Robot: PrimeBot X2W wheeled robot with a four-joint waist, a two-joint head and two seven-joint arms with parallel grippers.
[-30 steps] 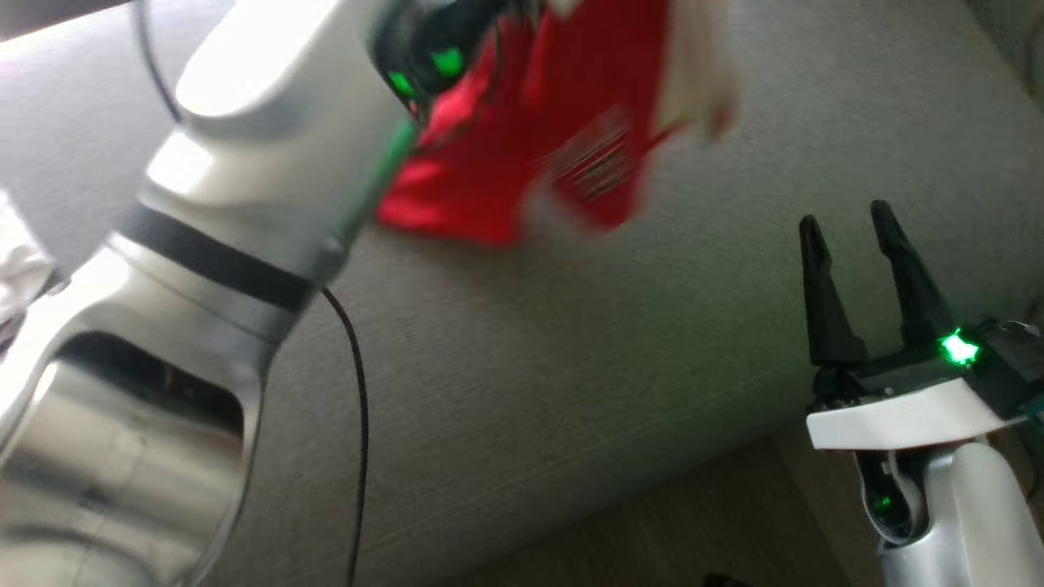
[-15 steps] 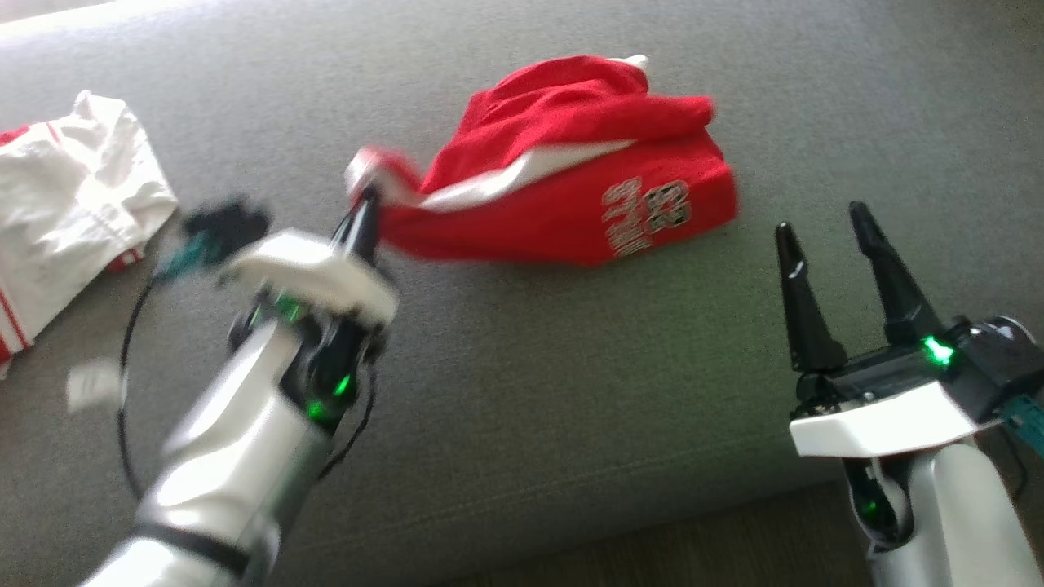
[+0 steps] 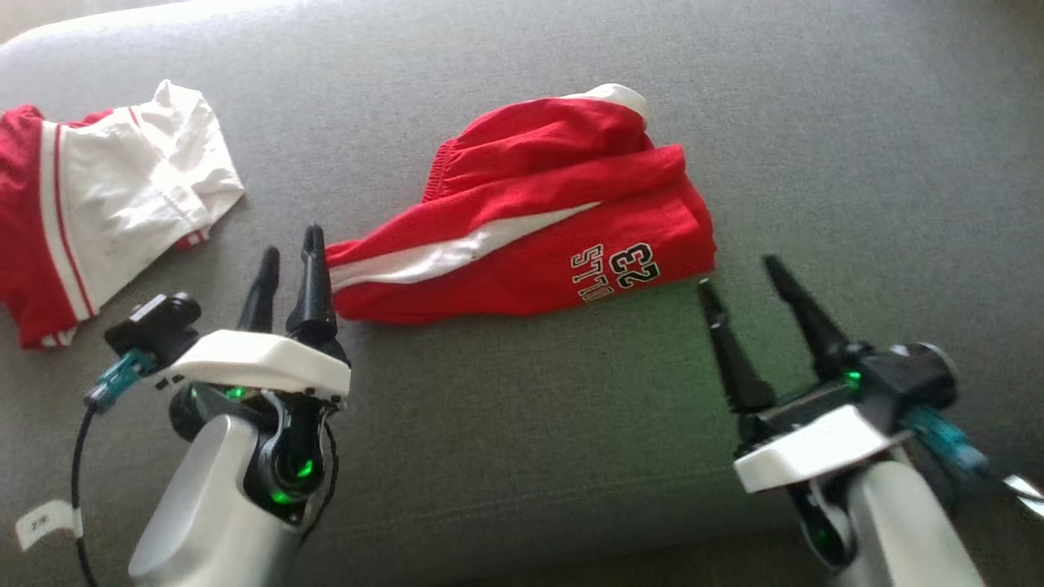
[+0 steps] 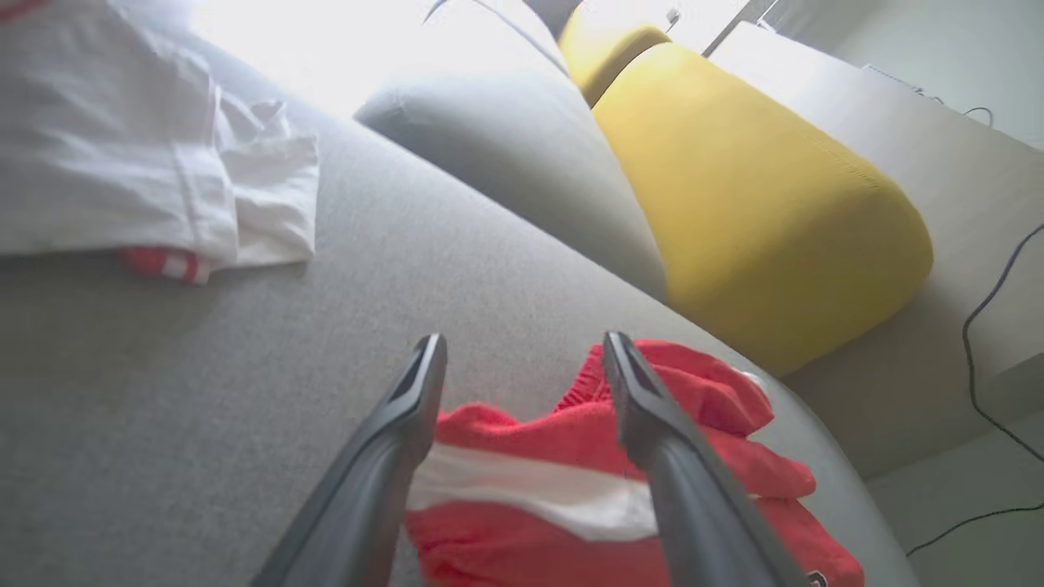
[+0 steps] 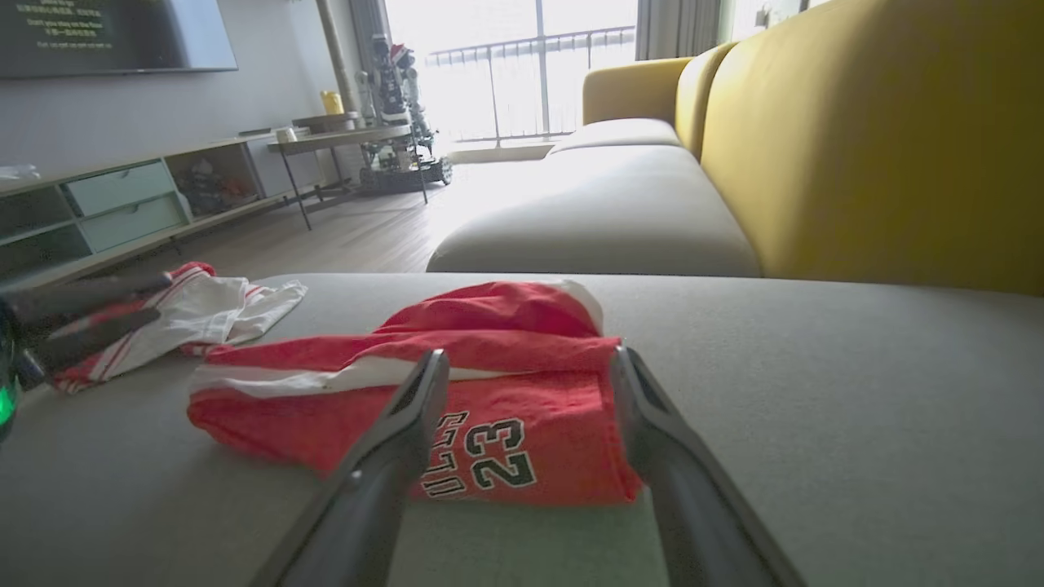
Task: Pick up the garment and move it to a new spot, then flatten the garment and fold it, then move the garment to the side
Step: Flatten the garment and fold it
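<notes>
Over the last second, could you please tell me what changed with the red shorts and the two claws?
The left claw had the red shorts aloft, laid them down on the grey sofa cushion, then let go; it now stands open at their left end. The right claw stayed open and empty, and the white-and-red garment stayed at the left.

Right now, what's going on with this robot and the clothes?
The robot is working on red shorts, which lie crumpled on the grey sofa seat. Its left gripper is open at their striped end, its right gripper open near the numbered corner; neither holds anything. A white and red garment lies further left. No folding yet.
</notes>
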